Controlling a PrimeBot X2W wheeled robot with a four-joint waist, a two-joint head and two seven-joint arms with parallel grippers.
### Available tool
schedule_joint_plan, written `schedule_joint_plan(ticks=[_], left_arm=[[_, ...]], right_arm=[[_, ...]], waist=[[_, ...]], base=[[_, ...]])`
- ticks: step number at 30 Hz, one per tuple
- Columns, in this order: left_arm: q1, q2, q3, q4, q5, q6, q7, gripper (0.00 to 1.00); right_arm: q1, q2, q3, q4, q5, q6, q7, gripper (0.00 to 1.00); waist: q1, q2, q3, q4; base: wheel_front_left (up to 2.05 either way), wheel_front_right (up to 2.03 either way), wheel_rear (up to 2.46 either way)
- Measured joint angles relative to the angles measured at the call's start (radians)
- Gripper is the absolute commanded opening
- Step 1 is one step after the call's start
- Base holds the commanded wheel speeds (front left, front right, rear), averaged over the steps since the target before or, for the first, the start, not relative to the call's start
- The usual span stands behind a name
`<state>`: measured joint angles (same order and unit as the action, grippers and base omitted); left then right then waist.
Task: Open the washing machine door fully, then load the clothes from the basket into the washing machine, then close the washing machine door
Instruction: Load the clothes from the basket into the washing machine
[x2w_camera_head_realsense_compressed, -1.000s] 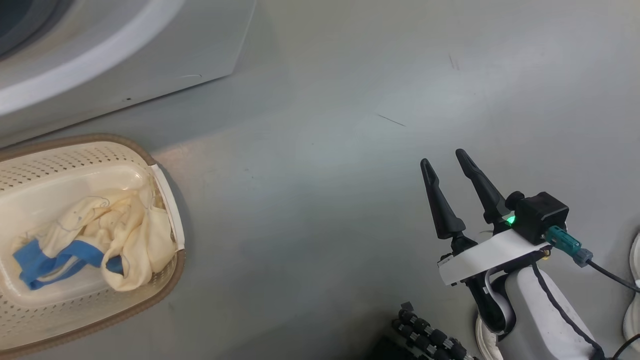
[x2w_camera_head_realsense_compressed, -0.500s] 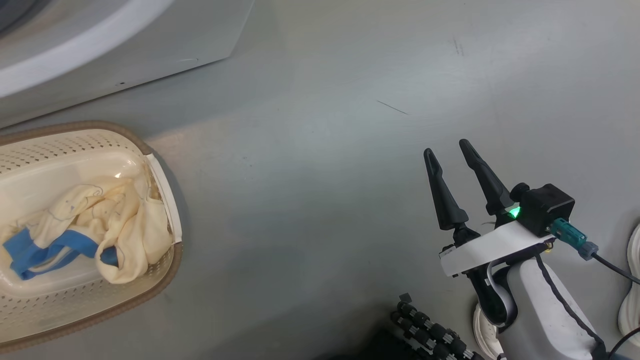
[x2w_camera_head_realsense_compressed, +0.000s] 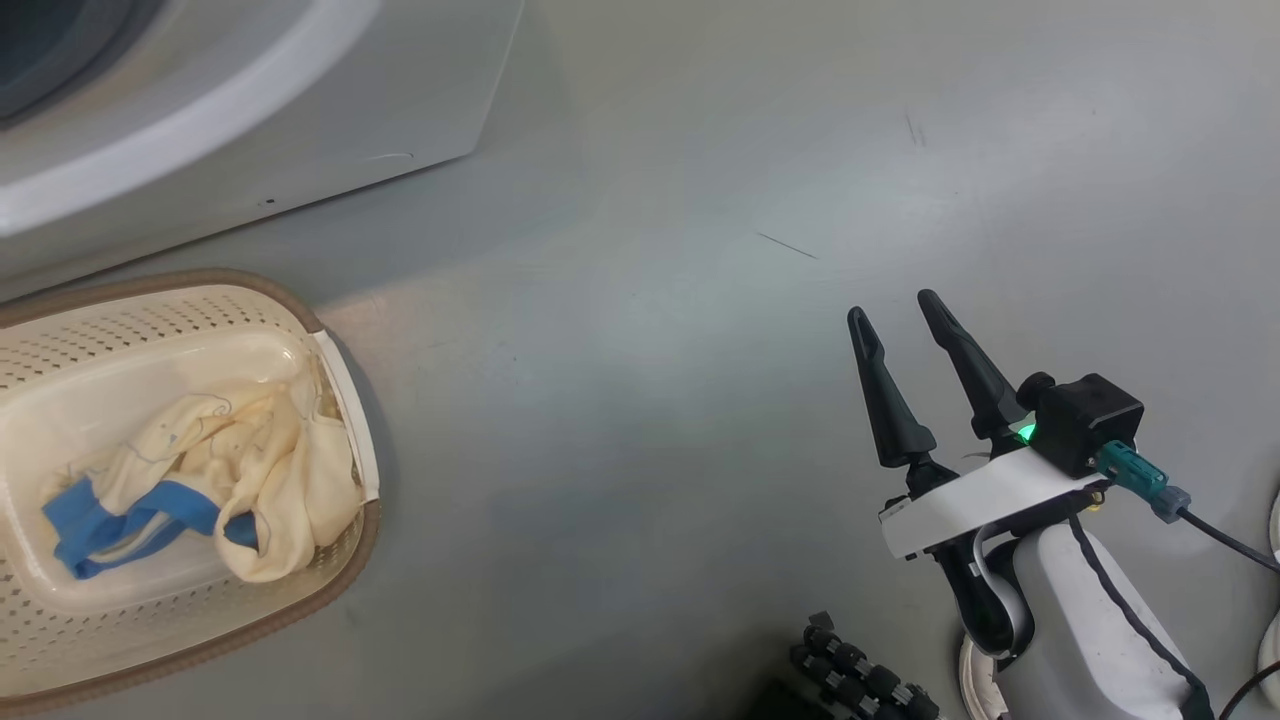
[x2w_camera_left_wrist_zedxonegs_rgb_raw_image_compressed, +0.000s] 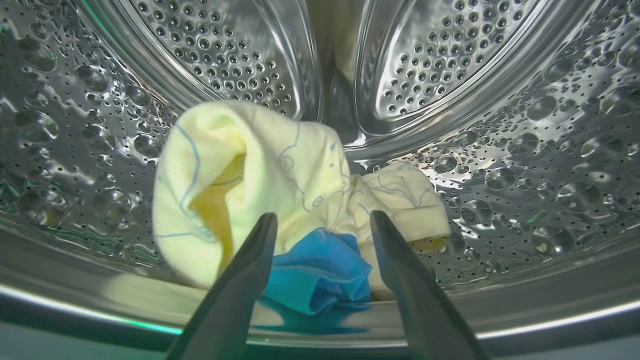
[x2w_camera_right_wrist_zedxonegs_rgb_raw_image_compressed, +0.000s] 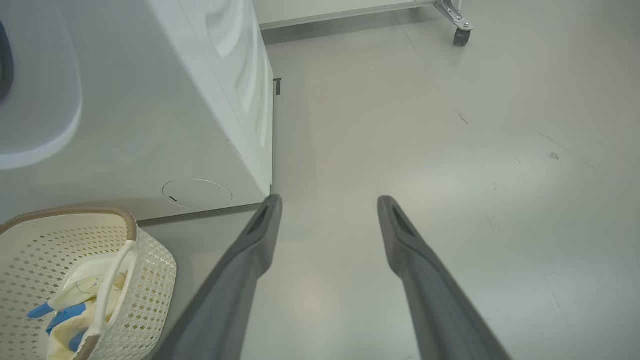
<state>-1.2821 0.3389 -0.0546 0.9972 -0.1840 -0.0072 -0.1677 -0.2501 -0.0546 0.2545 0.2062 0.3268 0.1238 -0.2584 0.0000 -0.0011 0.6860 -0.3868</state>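
Note:
Inside the washing machine's steel drum (x2w_camera_left_wrist_zedxonegs_rgb_raw_image_compressed: 525, 150), my left gripper (x2w_camera_left_wrist_zedxonegs_rgb_raw_image_compressed: 323, 216) is open. Its fingers stand apart on either side of a cream-yellow garment with a blue cuff (x2w_camera_left_wrist_zedxonegs_rgb_raw_image_compressed: 280, 170) that lies loose at the drum's front lip. The basket (x2w_camera_head_realsense_compressed: 340, 570) sits on the floor at the left, with more of the clothes (x2w_camera_head_realsense_compressed: 250, 470) crumpled in it. Off to the right, my right gripper (x2w_camera_head_realsense_compressed: 892, 306) hangs open and empty over the bare floor. The washing machine (x2w_camera_head_realsense_compressed: 300, 130) fills the upper left. Its door is out of view.
The right wrist view shows my right gripper (x2w_camera_right_wrist_zedxonegs_rgb_raw_image_compressed: 329, 199) past the washing machine's corner (x2w_camera_right_wrist_zedxonegs_rgb_raw_image_compressed: 250, 150), with the basket (x2w_camera_right_wrist_zedxonegs_rgb_raw_image_compressed: 150, 280) at the lower left. A wheeled white frame (x2w_camera_right_wrist_zedxonegs_rgb_raw_image_compressed: 457, 30) stands far back. A black ribbed cable bundle (x2w_camera_head_realsense_compressed: 860, 670) lies near my right arm.
The head camera has shifted a little, so the whole picture has moved. The basket, the clothes in it and the open right gripper stand as before.

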Motion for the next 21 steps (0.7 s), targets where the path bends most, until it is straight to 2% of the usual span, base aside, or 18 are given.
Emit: schedule_joint_plan(ticks=[12,21], left_arm=[[0.013,-0.087,-0.013,0.063,-0.009,0.007,-0.022,1.0],[0.094,-0.145,-0.033,0.105,-0.01,0.006,-0.052,1.0]], right_arm=[[0.001,-0.014,-0.038,0.002,0.0,0.0,0.0,1.0],[0.001,-0.024,-0.061,0.007,-0.001,0.0,0.0,1.0]], waist=[[0.0,0.0,-0.059,0.037],[0.0,0.0,-0.108,0.084]], base=[[0.0,0.0,0.0],[0.0,0.0,0.0]])
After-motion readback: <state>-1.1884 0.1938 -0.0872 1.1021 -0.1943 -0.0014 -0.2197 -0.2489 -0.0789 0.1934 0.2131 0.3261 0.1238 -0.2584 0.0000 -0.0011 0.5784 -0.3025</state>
